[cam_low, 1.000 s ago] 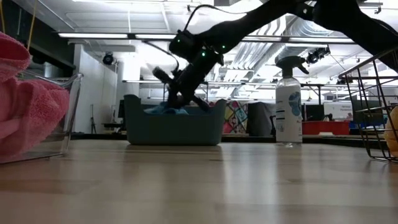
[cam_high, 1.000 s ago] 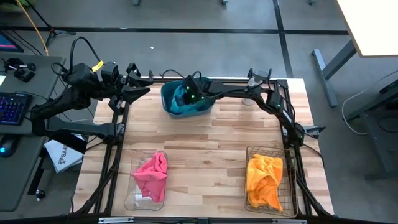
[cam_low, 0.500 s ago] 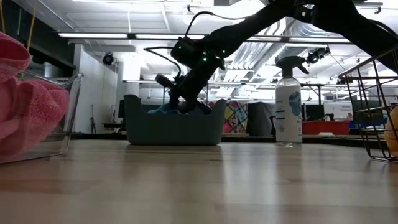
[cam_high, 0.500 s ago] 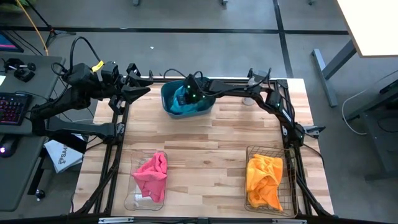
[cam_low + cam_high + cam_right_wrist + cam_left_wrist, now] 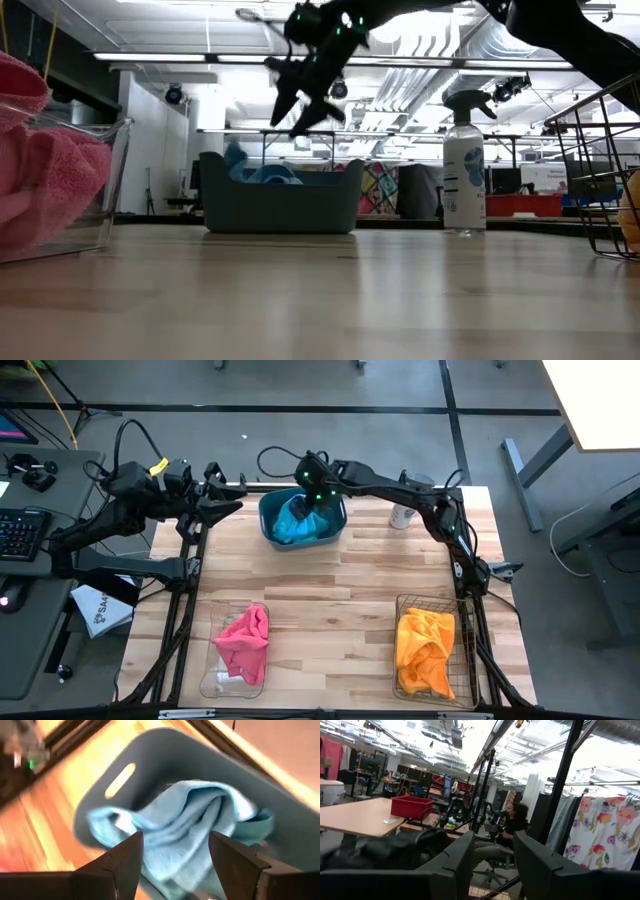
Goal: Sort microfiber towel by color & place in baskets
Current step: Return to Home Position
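Note:
A light-blue towel (image 5: 296, 520) lies bunched inside the teal tub (image 5: 270, 510) at the table's far middle; its top shows over the rim (image 5: 255, 172). My right gripper (image 5: 305, 95) hangs open above the tub, clear of the towel (image 5: 185, 830). A pink towel (image 5: 243, 640) fills the clear bin (image 5: 225, 682) at the near left. An orange towel (image 5: 424, 645) lies in the wire-mesh basket (image 5: 402, 605) at the near right. My left gripper (image 5: 228, 498) waits open at the table's far left corner, with nothing between its fingers (image 5: 457, 860).
A clear spray bottle (image 5: 403, 515) stands at the far right, beside the tub (image 5: 463, 165). Bare wooden tabletop (image 5: 330, 600) lies between the tub and the two near baskets. Black frame rails run along the table's left and right sides.
My right gripper has opened, let go of the light-blue towel and risen straight up out of the teal tub. The towel has stayed in the tub, bunched with a fold standing above the rim.

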